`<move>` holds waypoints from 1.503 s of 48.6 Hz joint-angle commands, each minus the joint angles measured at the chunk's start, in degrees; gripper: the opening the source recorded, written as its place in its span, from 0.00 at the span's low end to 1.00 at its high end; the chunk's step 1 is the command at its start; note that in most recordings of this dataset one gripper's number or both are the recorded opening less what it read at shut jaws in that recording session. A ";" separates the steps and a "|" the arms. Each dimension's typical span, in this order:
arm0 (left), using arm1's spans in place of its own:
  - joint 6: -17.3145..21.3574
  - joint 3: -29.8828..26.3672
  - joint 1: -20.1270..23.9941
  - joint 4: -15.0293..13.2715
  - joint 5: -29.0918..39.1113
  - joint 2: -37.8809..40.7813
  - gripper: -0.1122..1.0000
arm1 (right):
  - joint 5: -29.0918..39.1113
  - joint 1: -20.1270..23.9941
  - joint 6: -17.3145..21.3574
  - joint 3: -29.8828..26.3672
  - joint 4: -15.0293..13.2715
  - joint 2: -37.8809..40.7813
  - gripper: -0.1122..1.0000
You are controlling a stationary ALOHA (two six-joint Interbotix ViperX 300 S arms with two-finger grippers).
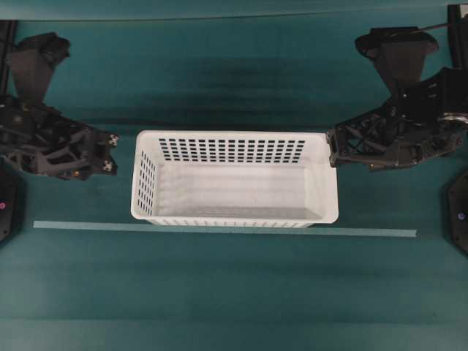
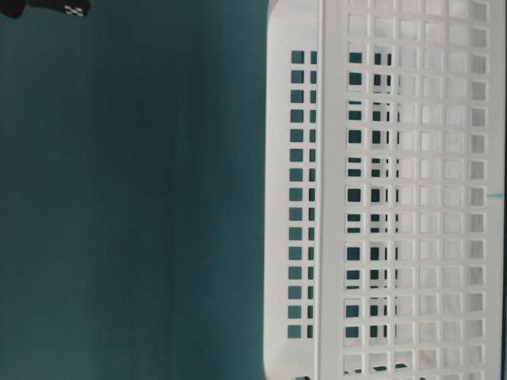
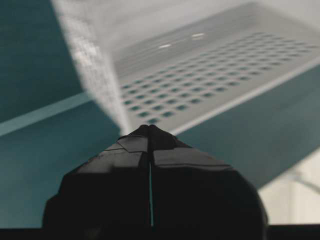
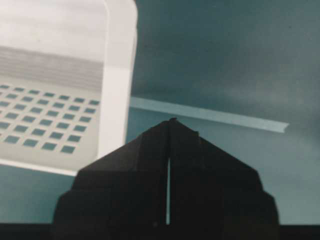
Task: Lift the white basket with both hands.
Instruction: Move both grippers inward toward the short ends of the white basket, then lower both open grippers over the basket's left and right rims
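A large rectangular white plastic basket (image 1: 234, 179) with a rolled rim is shown standing upright at the centre of a teal table surface (image 1: 234, 292). Its floor is solid and pale grey in shade, and nothing is seen inside it. Rows of small rectangular holes are cut into its walls; through the far long wall and the left short wall the teal surface is visible as dark openings. The corners are rounded, and the rim is seen as a smooth unbroken band. The near long wall lies just beside a thin pale tape strip (image 1: 365, 232) that is laid across the table parallel to it.

In the table-level view, which appears turned on its side, the perforated walls of the basket (image 2: 396, 198) fill the right half of the picture, and the hole grid is shown in regular columns.

The black skeletal left gripper (image 1: 111, 153) is held just beside the left short end of the basket, apart from the rim. In its wrist view its fingers (image 3: 130, 150) are seen pressed together, with only a hairline slit between them, and nothing is held. The black skeletal right gripper (image 1: 333, 150) is placed at the right rear corner of the rim; whether it touches cannot be told. Its fingers (image 4: 150, 150) are likewise closed on nothing, pointing past the basket corner (image 4: 117, 75).
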 commanded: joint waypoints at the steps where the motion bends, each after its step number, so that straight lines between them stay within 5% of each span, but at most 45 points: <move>1: -0.09 -2.20 0.00 0.18 1.85 2.20 0.06 | -0.35 0.00 0.26 -0.79 -0.35 1.41 0.10; 33: -0.88 -0.88 -0.09 0.18 -0.70 2.90 0.15 | -12.74 0.09 -0.18 3.16 1.32 1.14 0.18; 41: -1.05 0.53 -0.09 0.18 -2.02 1.41 0.43 | -16.00 0.35 -0.09 4.39 1.76 1.05 0.36; 49: -2.11 1.49 -0.09 0.18 -3.08 1.41 0.88 | -17.49 0.35 0.00 5.10 2.11 1.05 0.74; 52: -2.46 1.49 -0.09 0.18 -3.96 1.76 0.96 | -17.84 0.44 0.09 5.27 2.11 1.14 0.87; 57: -3.08 1.93 -0.09 0.18 -5.98 3.43 0.95 | -17.93 0.44 0.26 5.45 2.11 1.85 0.98; 73: -4.39 3.52 1.41 0.18 -8.61 8.00 0.94 | -17.58 0.09 2.81 5.54 2.11 6.06 0.97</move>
